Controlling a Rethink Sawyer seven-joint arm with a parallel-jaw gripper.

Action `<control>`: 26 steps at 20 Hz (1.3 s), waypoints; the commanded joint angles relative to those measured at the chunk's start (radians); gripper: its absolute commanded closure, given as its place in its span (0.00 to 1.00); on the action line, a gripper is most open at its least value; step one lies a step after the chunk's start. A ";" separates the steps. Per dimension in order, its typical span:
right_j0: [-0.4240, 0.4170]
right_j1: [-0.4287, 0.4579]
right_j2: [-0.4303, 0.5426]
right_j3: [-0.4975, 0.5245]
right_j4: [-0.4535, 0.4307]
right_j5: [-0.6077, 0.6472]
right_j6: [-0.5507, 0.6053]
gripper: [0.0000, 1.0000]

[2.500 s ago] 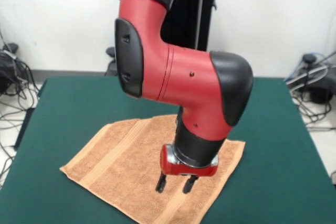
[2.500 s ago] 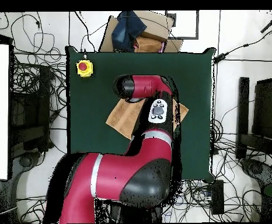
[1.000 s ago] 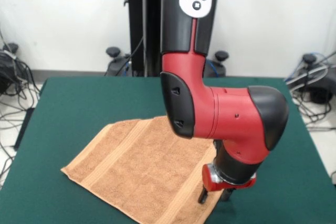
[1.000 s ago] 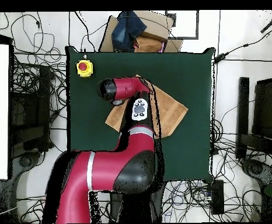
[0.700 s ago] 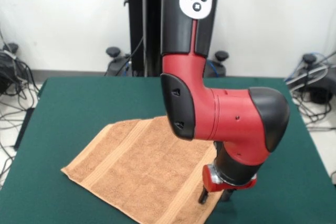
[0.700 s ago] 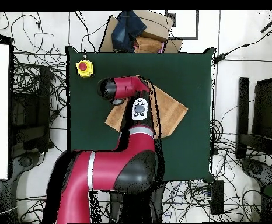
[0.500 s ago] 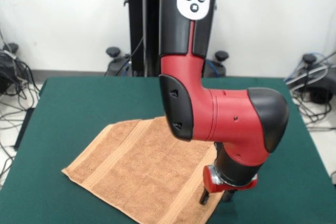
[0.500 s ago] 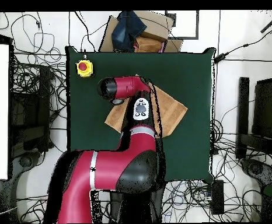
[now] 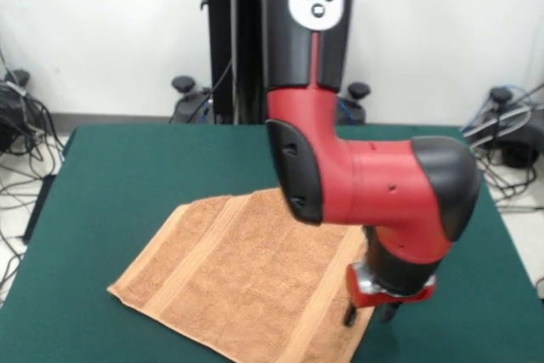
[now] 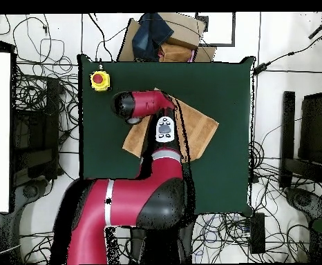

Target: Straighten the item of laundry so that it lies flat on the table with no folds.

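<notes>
The orange-tan towel (image 9: 246, 278) lies spread at an angle on the dark green table (image 9: 127, 176), near its front edge. A stripe band runs near each short end, and the towel's nearest part is cut off by the picture's bottom edge. My gripper (image 9: 369, 315) hangs from the red wrist at the towel's right short edge. It is open, with one dark fingertip (image 9: 349, 317) above the cloth and the other just off it over the felt. In the overhead view the arm covers the gripper and part of the towel (image 10: 200, 131).
A yellow box with a red button (image 10: 99, 80) sits on a table corner (image 10: 226, 90). A cardboard box with dark cloth (image 10: 160, 38) stands beyond the far table edge. Cables and stands surround the table on the floor.
</notes>
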 commanded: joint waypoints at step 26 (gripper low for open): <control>0.071 -0.153 0.017 0.354 0.066 -0.075 0.133 0.00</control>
